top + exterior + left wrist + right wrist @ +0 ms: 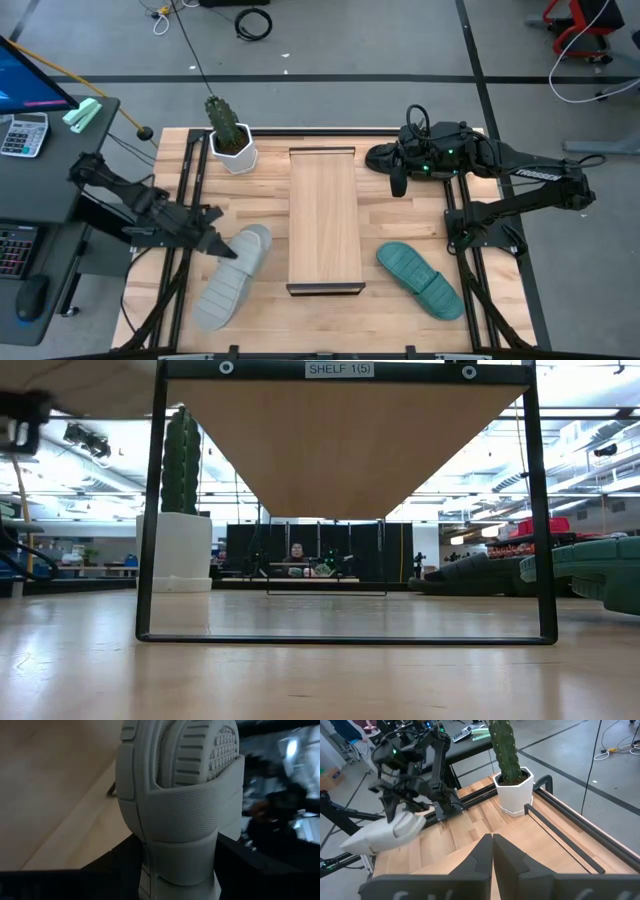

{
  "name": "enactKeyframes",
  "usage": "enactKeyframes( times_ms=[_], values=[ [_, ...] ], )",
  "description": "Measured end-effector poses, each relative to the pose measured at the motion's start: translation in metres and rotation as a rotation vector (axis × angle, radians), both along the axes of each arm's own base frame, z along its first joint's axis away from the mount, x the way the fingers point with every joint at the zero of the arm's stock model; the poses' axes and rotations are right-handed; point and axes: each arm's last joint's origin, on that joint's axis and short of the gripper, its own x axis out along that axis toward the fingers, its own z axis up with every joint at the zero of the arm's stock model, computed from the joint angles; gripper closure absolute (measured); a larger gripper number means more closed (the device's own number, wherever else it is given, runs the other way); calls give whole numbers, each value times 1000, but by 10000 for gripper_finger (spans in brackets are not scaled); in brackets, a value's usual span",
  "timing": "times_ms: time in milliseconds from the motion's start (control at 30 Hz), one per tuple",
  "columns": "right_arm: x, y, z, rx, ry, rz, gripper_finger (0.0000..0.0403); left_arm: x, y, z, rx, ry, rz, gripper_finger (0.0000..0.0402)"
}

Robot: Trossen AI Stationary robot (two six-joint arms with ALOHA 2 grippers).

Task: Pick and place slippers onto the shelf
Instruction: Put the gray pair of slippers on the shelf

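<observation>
Left gripper (225, 247): clamped on the light grey slipper (232, 278) at its strap end, holding it clear of the tabletop (400, 310).
Grey slipper position: held beside the shelf (323, 215), not yet on it.
Teal slipper (420, 279): lying on the tabletop across the shelf.
Right gripper (398, 186): fingers together, empty, parked by the far edge.

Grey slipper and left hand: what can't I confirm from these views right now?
- Grey slipper: whether it is off the table; the high view cannot show height, and the low view does not show it.
- Left hand: finger contact, hidden behind the slipper's strap in the left wrist view.
- Black slipper: partly covered by the right hand in the high view.
</observation>
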Motion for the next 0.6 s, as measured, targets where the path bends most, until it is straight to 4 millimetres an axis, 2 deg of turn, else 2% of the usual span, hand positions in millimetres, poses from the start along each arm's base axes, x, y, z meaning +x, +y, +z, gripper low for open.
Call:
enactKeyframes(
  times_ms=[300, 600],
  values=[
    [0, 0, 0, 15, -4, -6, 383, -9, 12, 15, 31, -185, 129, 195],
    [0, 0, 1, 20, -11, -9, 383, -5, 18, 25, 47, -299, 195, 196]
  ],
)
